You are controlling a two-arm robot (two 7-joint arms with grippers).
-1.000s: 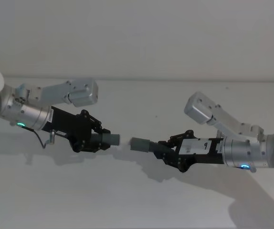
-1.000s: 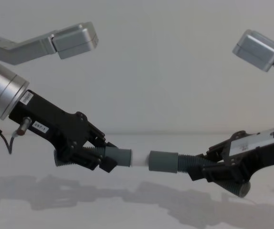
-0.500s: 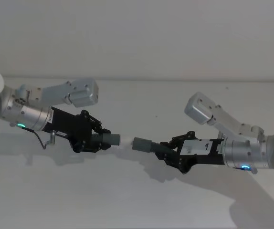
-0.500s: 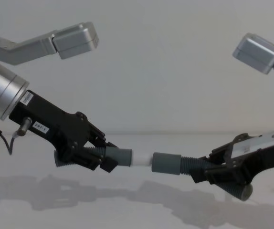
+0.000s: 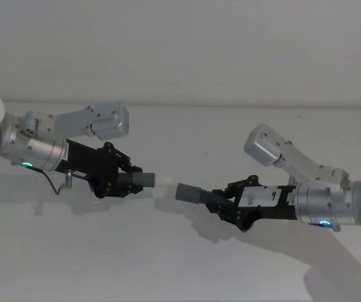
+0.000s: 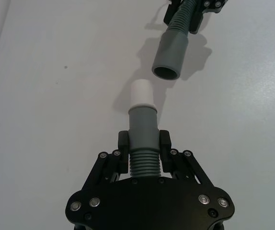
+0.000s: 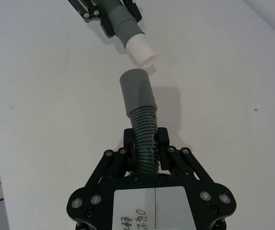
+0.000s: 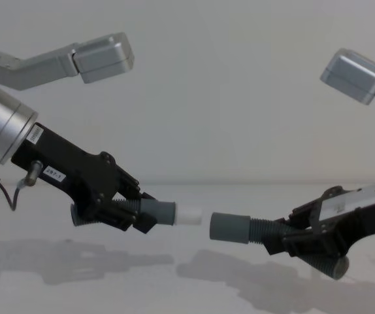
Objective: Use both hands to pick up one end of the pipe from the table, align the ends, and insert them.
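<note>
Chest view: white-tipped pipe piece (image 8: 164,213) is clamped in left gripper (image 8: 132,212), cuffed pipe piece (image 8: 240,228) clamped in right gripper (image 8: 289,237). Both are held above the table (image 8: 187,288); ends face each other, just apart, unmated.

— What can't you see from here?
— My left gripper (image 8: 130,216) covers some of its pipe piece's (image 8: 164,213) ribs in the chest view. In the left wrist view, the right gripper (image 6: 195,14) is cut off by the edge.
— And the bore?
— Too dark inside the wider cuff (image 6: 170,56) to tell.
</note>
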